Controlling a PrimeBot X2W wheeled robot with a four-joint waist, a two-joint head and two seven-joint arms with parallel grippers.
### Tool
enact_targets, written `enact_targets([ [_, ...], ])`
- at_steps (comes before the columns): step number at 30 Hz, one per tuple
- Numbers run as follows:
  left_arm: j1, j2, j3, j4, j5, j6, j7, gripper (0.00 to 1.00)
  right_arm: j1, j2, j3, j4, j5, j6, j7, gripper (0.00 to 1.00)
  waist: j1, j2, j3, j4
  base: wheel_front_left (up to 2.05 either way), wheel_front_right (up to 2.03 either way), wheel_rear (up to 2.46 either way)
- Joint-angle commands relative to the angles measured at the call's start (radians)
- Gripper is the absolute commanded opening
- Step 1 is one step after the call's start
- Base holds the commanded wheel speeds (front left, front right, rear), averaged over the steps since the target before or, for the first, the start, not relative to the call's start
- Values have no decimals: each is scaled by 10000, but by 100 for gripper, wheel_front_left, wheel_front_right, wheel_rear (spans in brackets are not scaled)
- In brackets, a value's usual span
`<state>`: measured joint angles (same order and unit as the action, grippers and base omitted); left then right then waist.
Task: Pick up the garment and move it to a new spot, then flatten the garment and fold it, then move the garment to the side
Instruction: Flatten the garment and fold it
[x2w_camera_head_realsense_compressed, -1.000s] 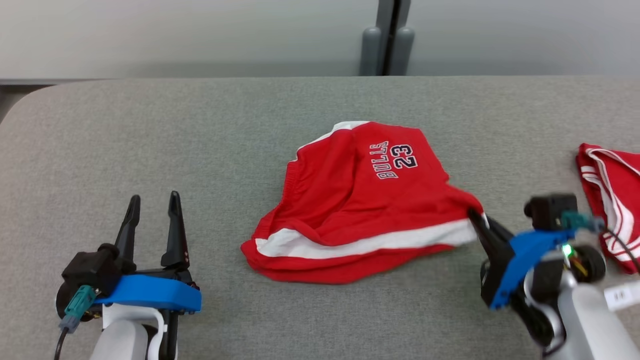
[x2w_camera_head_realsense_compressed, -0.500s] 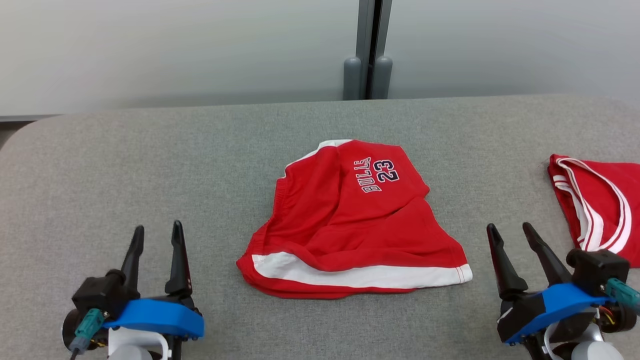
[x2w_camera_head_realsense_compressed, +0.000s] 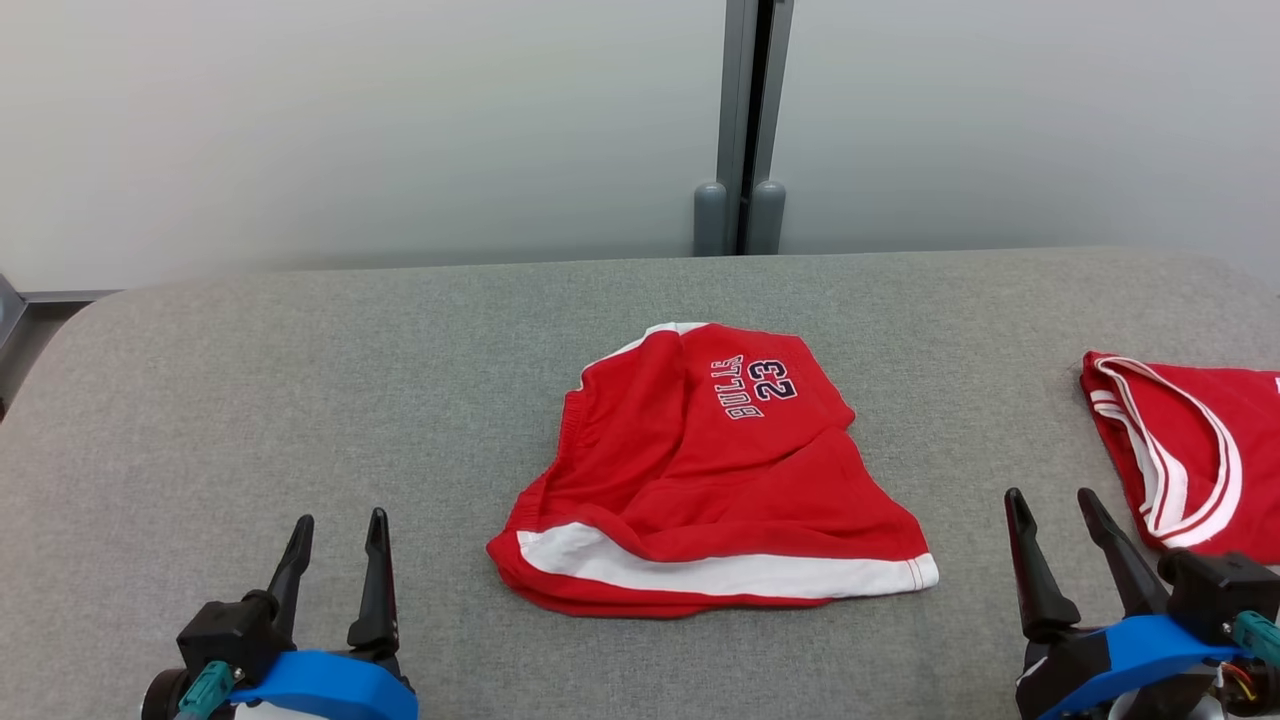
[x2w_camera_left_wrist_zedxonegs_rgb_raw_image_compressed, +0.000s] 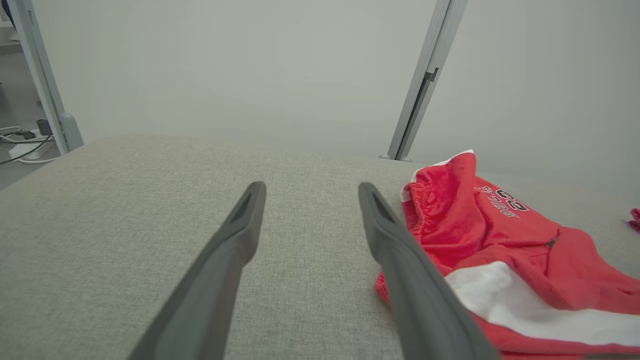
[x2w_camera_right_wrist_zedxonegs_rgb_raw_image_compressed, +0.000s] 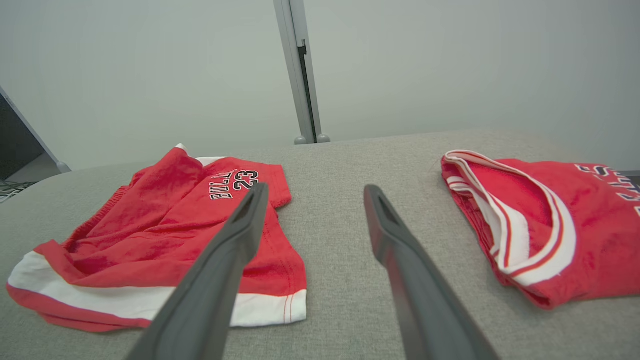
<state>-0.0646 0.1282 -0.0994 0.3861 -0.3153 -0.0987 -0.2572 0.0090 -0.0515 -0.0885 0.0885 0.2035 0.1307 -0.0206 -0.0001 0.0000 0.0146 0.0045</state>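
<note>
The garment (x2w_camera_head_realsense_compressed: 700, 470) is a pair of red shorts with a white hem band and "BULLS 23" print. It lies crumpled in the middle of the grey table (x2w_camera_head_realsense_compressed: 300, 380), free of both grippers. My left gripper (x2w_camera_head_realsense_compressed: 340, 518) is open at the lower left, well apart from the shorts. My right gripper (x2w_camera_head_realsense_compressed: 1049, 494) is open at the lower right, just right of the hem corner. In the left wrist view the open gripper (x2w_camera_left_wrist_zedxonegs_rgb_raw_image_compressed: 311, 187) has the garment (x2w_camera_left_wrist_zedxonegs_rgb_raw_image_compressed: 500, 235) to its right. In the right wrist view the open gripper (x2w_camera_right_wrist_zedxonegs_rgb_raw_image_compressed: 315, 187) has the garment (x2w_camera_right_wrist_zedxonegs_rgb_raw_image_compressed: 150, 235) on its left.
A second red garment with white trim (x2w_camera_head_realsense_compressed: 1190, 450) lies at the table's right edge, also in the right wrist view as a red jersey (x2w_camera_right_wrist_zedxonegs_rgb_raw_image_compressed: 550, 220). A grey post (x2w_camera_head_realsense_compressed: 740, 120) stands against the pale wall behind the table. Bare cloth surface lies left of the shorts.
My right gripper let go of the shorts' right corner, opened and drew back toward me. The corner dropped flat. The camera tilted, so the whole picture shifted down.
</note>
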Motion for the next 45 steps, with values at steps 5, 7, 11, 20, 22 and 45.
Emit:
enact_targets([
  [5, 130, 126, -26, -89, -42, 7, 71, 100, 230, 14, -3, -60, 167, 1, 60, 100, 1, 0, -59, 22, 0, 0, 0],
  [7, 151, 143, -48, -109, -43, 33, 86, 100, 220, 13, 25, -73, 195, 1, 65, 100, 1, 0, -71, 30, 0, 0, 0],
  [11, 171, 171, -103, -154, -60, 64, 135, 100, 238, 14, 56, -82, 264, 1, 76, 100, 1, 0, -62, 44, 0, 0, 0],
  [20, -5, 271, -230, -39, -57, 42, 151, 100, 173, 13, 156, -28, 296, 1, 132, 100, 1, 0, 17, 53, 0, 0, 0],
  [22, -136, 263, -388, -90, 13, 4, 319, 100, 139, 13, 204, -27, 242, 1, 196, 100, 1, 0, 55, 56, 0, 0, 0],
  [45, -2327, 1894, -4920, -749, -1187, -313, 4861, 81, -547, 6, 657, 2, 193, 1, 847, 100, 1, 0, 1260, -170, 0, 0, 0],
])
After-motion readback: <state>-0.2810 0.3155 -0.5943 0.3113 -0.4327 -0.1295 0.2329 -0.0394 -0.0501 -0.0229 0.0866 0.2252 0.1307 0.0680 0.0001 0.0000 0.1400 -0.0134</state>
